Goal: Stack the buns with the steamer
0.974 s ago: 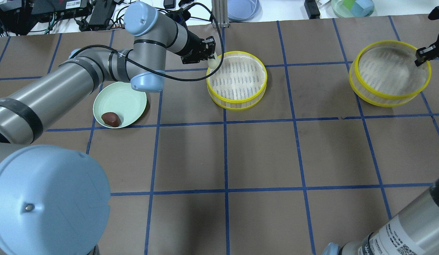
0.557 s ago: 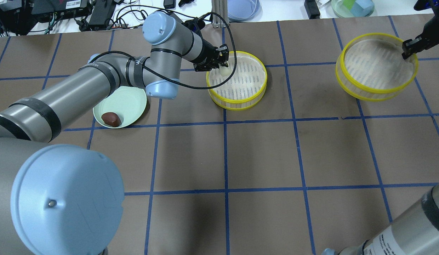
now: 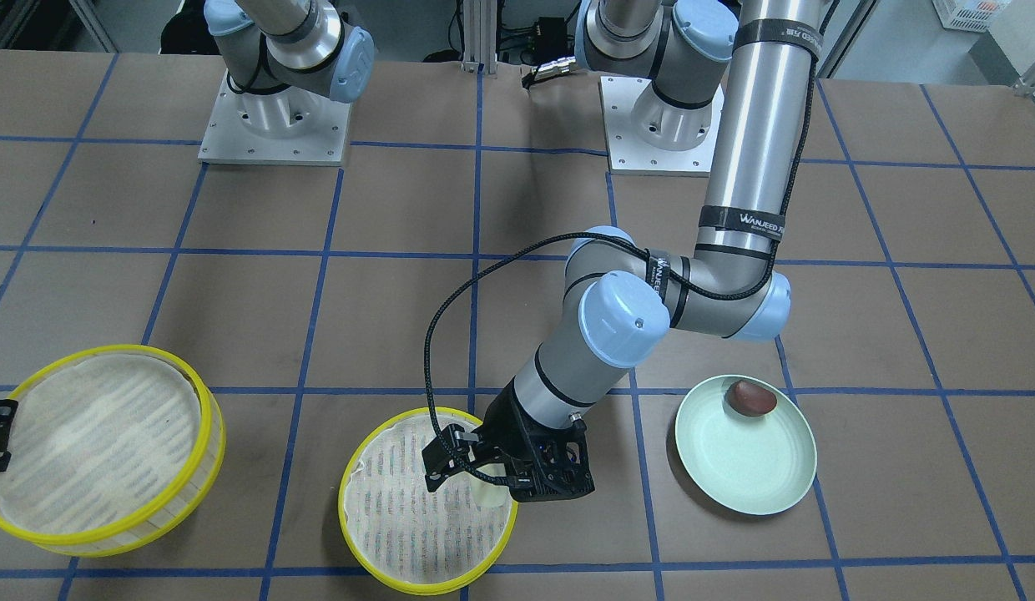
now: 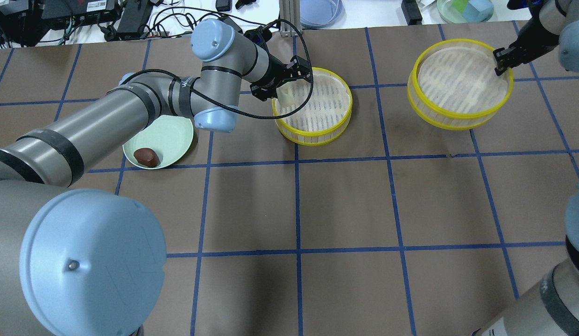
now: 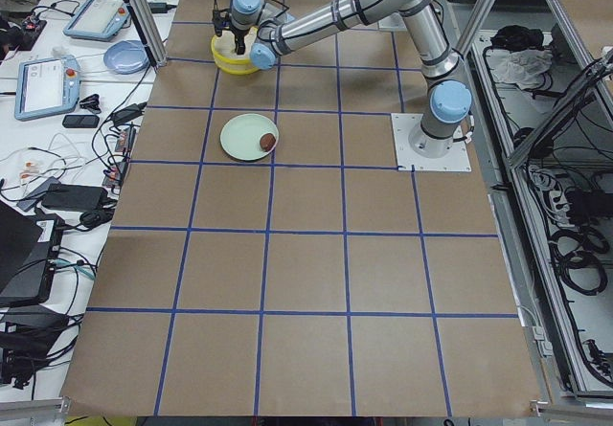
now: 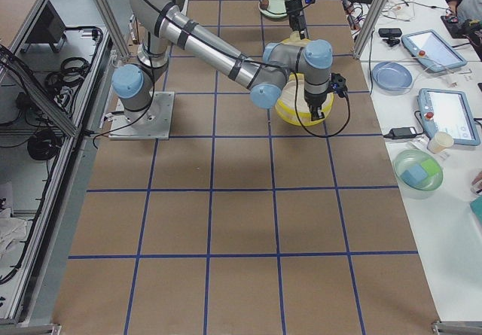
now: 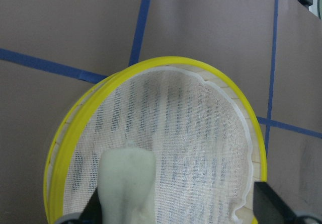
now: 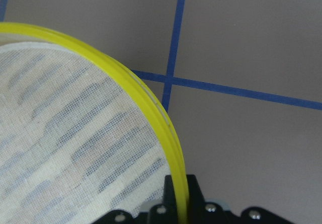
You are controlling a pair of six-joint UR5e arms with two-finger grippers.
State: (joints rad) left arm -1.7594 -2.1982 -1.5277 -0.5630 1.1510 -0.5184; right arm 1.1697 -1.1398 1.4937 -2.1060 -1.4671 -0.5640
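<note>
The pale bun [image 7: 126, 181] is seen inside the steamer tray [image 4: 313, 133], just within its left rim, apparently resting on the cloth liner [image 7: 201, 148]. The left tool [image 7: 178, 206] is spread around it: one finger touches the bun's side, the other stands well apart. The step in hand is judged to be the setting-down of this first bun. What is called for next is probably a clean lift of the tool, so that the soft lump is not dragged along, and then a reach to the left for the dark bun [image 4: 146, 157], which lies on the near edge of the plate [image 4: 170, 135].

The second steamer tray [image 4: 457, 116], far to the right, is pinched at its far right rim by the right tool [image 8: 178, 199]. It appears slightly tilted, and whether it touches the table [image 4: 345, 205] cannot be told. It is presumably meant to be stacked onto the first tray once a bun is in place.

The pale bun looks matte and doughy, more a blunt column than a ball. The dark bun is glossy, reddish-brown and pebble-shaped. Both trays are round and shallow, with bright yellow hoops, pale slatted walls and a white mesh cloth through which the floor slats show. The plate is smooth, pale green and shallow. The table is covered in dull brown sheeting crossed by blue tape lines.
</note>
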